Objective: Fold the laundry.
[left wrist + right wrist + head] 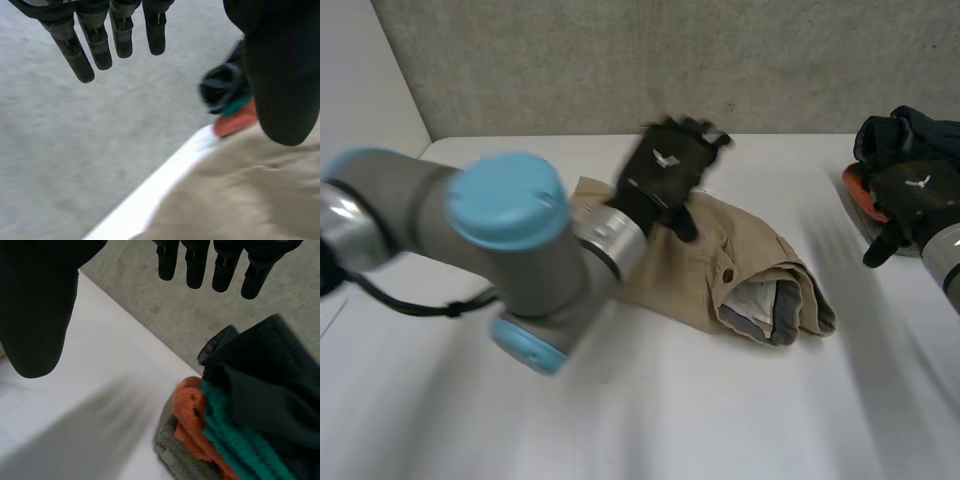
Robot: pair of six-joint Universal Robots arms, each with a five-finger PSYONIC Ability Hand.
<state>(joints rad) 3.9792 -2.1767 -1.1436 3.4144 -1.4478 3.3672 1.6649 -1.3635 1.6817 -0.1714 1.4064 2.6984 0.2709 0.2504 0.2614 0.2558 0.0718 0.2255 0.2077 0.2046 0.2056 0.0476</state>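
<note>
my left hand [665, 165] hovers over the folded khaki garment [745, 255] lying mid-worktop [670, 400], fingers [100, 45] straight and released, grasping nothing. my right hand [910, 195], equally released, hangs at the far right, just before a stack of folded clothes [250, 435].

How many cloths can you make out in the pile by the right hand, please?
4, stacked: a dark cloth on top, a teal cloth beneath it, an orange cloth under that, and a grey cloth lowest, on the table. Others may be hidden within.
</note>
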